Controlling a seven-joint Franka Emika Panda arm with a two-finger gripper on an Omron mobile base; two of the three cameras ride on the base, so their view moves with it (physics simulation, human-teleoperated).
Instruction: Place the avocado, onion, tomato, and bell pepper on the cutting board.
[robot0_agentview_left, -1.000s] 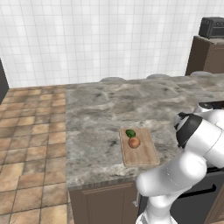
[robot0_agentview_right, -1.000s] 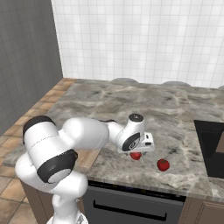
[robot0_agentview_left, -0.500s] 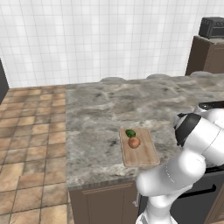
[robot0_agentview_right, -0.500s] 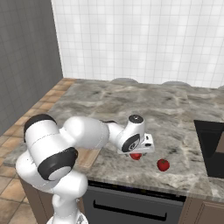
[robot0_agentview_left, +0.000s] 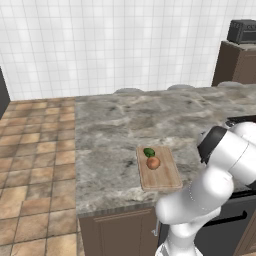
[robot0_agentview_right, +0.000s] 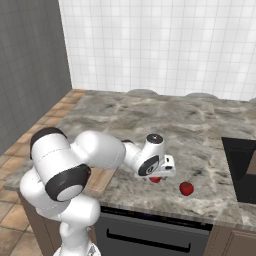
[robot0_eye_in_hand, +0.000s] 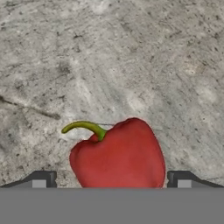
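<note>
The bell pepper (robot0_eye_in_hand: 118, 155) lies on the grey stone counter (robot0_agentview_right: 165, 120), stem toward the hand view's left, directly under the gripper (robot0_eye_in_hand: 111, 179), whose 2 fingers stand wide apart either side of it, not yet gripping. A good pick would likely mean lowering until the tips pass the pepper's widest part, then closing squarely on the lobes, clear of the stem. The tomato (robot0_agentview_right: 186, 188) sits near it on the counter. The cutting board (robot0_agentview_left: 165, 180) already carries 2 items, the avocado (robot0_agentview_left: 149, 152) and the onion (robot0_agentview_left: 153, 163), just beside each other.
</note>
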